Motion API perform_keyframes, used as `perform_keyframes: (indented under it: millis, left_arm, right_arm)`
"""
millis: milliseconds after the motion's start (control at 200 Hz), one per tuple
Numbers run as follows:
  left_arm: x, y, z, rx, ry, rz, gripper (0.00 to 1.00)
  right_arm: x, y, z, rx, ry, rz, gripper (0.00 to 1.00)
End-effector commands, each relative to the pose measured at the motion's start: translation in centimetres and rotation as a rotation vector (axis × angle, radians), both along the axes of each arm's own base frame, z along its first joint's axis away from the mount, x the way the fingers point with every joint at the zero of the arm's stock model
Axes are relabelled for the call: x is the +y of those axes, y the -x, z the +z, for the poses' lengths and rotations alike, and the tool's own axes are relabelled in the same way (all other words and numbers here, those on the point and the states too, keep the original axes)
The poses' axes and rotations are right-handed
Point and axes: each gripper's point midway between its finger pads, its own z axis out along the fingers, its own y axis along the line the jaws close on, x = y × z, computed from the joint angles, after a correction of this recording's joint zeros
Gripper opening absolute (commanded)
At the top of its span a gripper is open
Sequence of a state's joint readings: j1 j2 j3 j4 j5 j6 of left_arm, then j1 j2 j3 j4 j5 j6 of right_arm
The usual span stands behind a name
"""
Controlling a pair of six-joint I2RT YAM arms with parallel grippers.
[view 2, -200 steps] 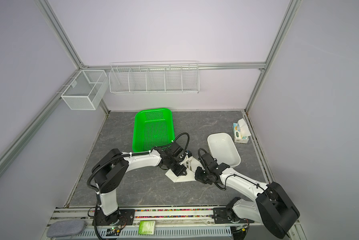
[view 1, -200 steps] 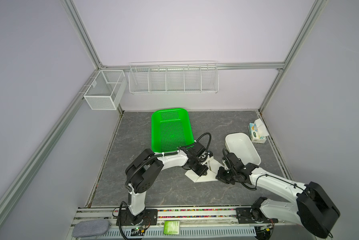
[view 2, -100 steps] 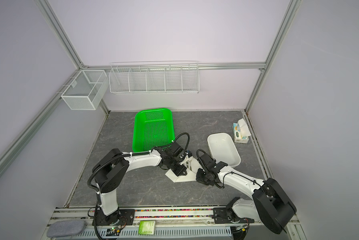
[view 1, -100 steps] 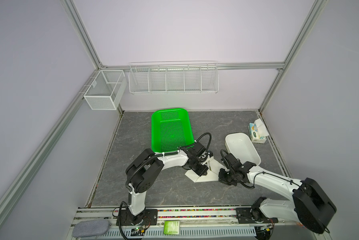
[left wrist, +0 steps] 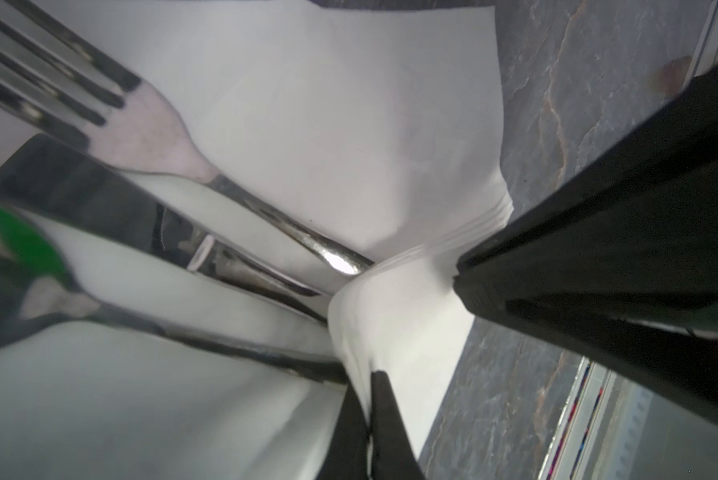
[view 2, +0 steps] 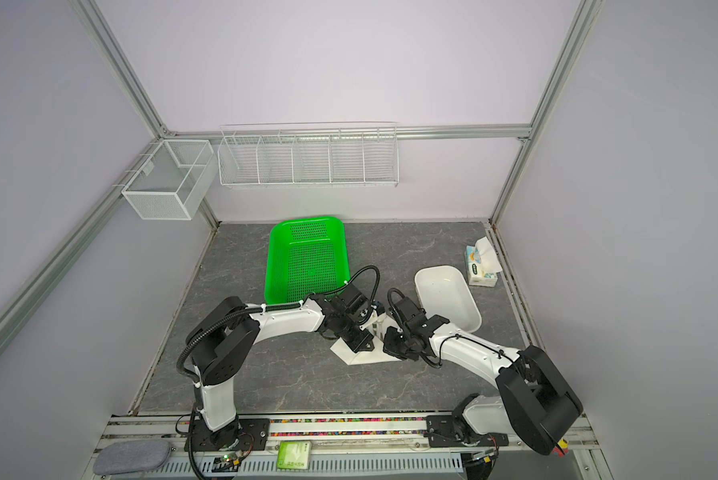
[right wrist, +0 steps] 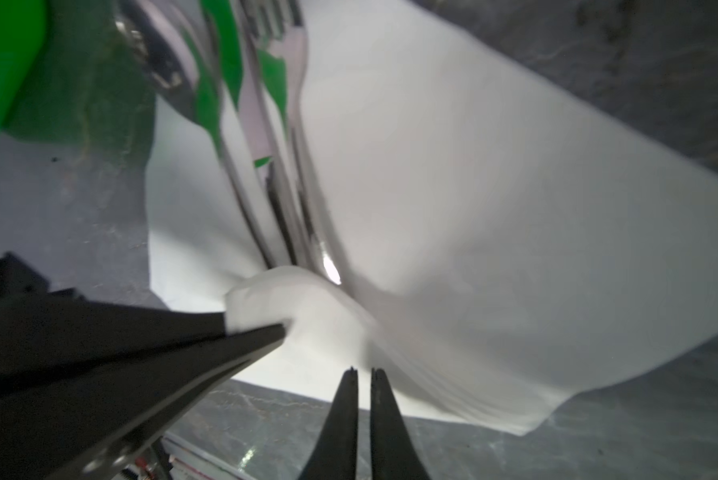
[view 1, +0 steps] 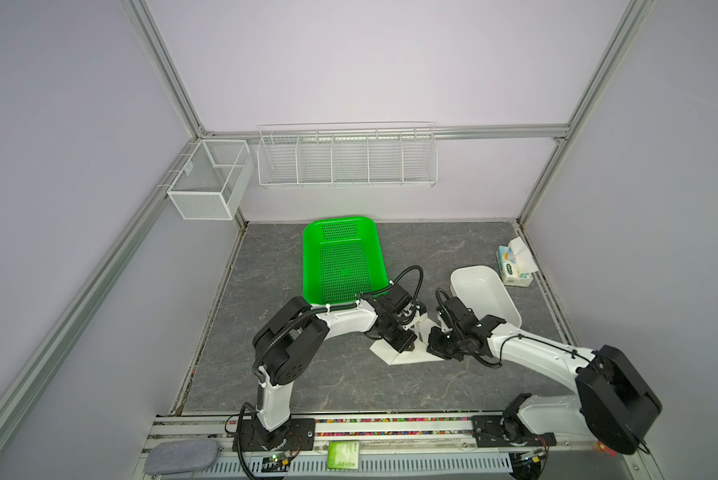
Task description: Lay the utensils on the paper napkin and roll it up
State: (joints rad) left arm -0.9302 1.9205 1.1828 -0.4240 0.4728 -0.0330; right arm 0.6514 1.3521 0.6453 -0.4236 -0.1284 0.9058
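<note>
The white paper napkin (view 1: 393, 354) (view 2: 355, 357) lies on the grey table between both arms, partly folded over. On it lie the utensils side by side: fork (left wrist: 149, 124), knife (left wrist: 99, 199) and spoon (left wrist: 53, 299), their handles running under the raised fold; the right wrist view shows them blurred (right wrist: 274, 166). My left gripper (left wrist: 369, 378) (view 1: 407, 347) is shut on a pinched-up fold of napkin. My right gripper (right wrist: 363, 370) (view 1: 430, 340) stands just right of it, jaws nearly together on the napkin's layered edge (left wrist: 486, 224). In both top views the arms hide most of the utensils.
A green mesh basket (view 1: 340, 257) stands behind the left arm. Behind the right arm stands a white tub (view 1: 484, 297). A blue-and-white tissue pack (view 1: 513, 266) sits at the back right. Wire racks (view 1: 346, 160) hang on the back wall.
My right gripper has shifted a little left toward the left gripper and drawn its jaws together at the napkin's edge. The left arm has kept its hold and place.
</note>
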Motion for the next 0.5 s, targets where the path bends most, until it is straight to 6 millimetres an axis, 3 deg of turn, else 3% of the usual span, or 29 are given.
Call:
perform_keyframes:
  millis: [0,330,405,495]
  left_arm:
    - [-0.5,0.1,0.3,-0.002,0.017,-0.027,0.06]
    - [-0.2,-0.4,2.0,-0.034,0.041,0.032,0.22]
    - [0.1,-1.0,3.1,-0.043,0.077,0.082,0.42]
    - [0.9,-1.6,4.4,-0.075,0.113,0.144,0.43]
  right_arm:
    - [-1.8,0.8,-1.3,0.037,0.1,-0.022,0.11]
    - [-1.8,1.2,-1.9,0.042,0.089,-0.02,0.12]
    - [-1.5,1.2,-1.9,0.045,0.078,-0.014,0.12]
    - [-1.6,1.4,-2.1,0.053,0.091,-0.013,0.12]
